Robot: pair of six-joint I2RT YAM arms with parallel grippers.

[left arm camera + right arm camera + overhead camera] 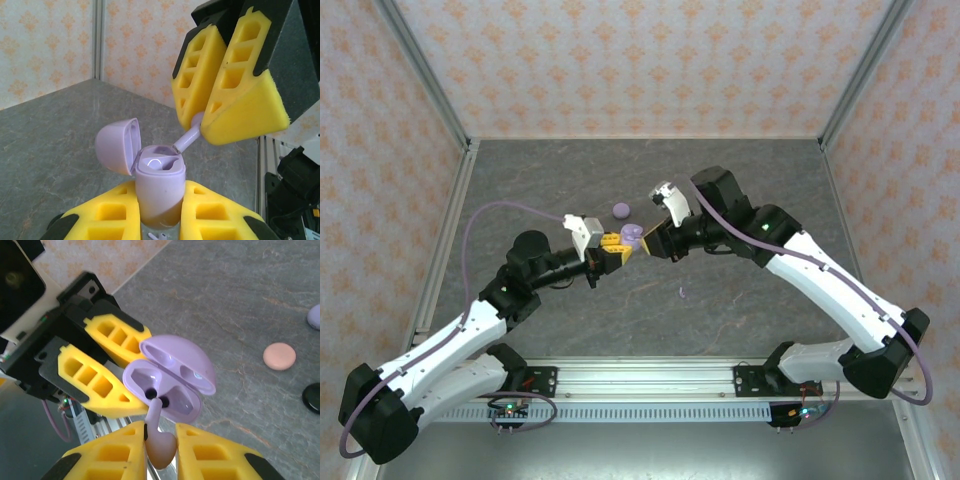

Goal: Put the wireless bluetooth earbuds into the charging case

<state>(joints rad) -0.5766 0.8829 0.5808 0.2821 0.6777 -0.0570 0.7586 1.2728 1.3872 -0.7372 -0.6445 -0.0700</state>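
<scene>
Earbud: a lavender earbud [188,140], its stem tip at the rim of the charging case [182,402] socket and, as far as I can tell, not yet seated.
Charging case: lavender, lid [117,146] hinged open, held up off the table.
Left claw: the left gripper [612,252] is pressed onto the case body.
Right claw: the right gripper [160,437] pinches the earbud's head just above the case.
Handling: likely very light, hard, smooth plastic that can twist between the pads. Hold it by the head and leave the stem free.
In the way: the open lid beside the socket, and both grippers' yellow fingers crowding the case.
Around: a loose earbud [682,293] lies on the table well away from the raised case. A pink disc [279,356], a black disc [312,397] and a lavender disc [315,315] lie well apart from it.
</scene>
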